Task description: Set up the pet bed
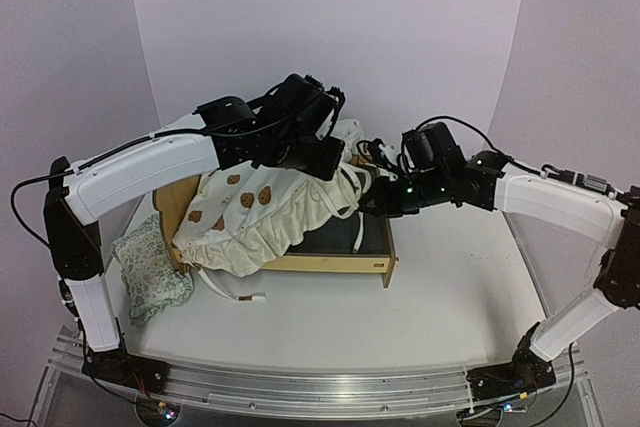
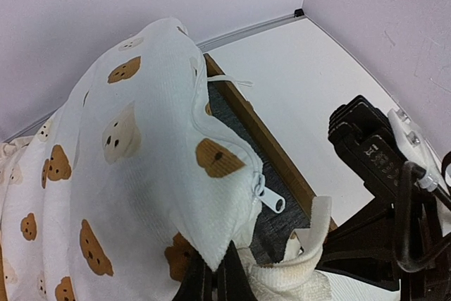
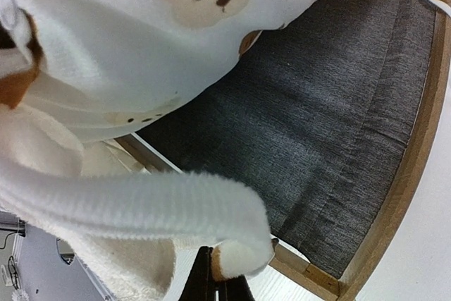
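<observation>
A white table (image 1: 440,277) is enclosed by pale lilac walls (image 1: 330,17). At its middle is set a light plywood pet bed (image 1: 320,264) with a dark grey fabric base, its long axis left to right and its headboard end at the left. A cream bear-print ruffled cover (image 1: 260,212) is held over it, clamped in the left gripper (image 2: 215,280) and the right gripper (image 3: 211,281). A pale floral pillow (image 1: 150,265) is laid beside it.

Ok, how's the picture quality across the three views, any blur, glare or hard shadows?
Top external: soft even light, no glare, walls bowed by the lens. Left wrist: bear print on the cover is sharp. Right wrist: the nearest cover fold is soft, the grey base of the pet bed crisp.
</observation>
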Robot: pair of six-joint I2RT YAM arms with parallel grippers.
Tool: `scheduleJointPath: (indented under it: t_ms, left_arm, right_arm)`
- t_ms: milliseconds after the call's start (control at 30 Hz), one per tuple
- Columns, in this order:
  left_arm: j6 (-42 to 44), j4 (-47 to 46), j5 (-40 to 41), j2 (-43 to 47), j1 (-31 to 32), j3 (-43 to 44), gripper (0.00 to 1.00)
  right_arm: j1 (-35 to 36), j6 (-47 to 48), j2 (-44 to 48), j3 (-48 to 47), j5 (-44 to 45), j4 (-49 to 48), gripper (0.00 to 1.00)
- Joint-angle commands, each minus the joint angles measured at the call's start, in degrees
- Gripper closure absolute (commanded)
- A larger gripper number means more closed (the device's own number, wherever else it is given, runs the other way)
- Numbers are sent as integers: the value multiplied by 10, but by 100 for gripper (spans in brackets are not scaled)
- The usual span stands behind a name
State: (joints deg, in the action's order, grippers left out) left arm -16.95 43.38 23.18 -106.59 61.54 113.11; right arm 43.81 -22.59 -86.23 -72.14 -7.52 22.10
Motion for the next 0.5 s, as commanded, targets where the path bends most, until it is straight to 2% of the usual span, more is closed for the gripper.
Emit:
scheduleJointPath:
  t_ms: [0,467]
  left_arm:
    - [-4,-32,-1,13,0,-3,100]
    - [-7,-39,-12,-11,0,-3,100]
  right_arm:
    - [2,2,-25,16,15,2,100]
    - [2,28,-54,33,75,-11,100]
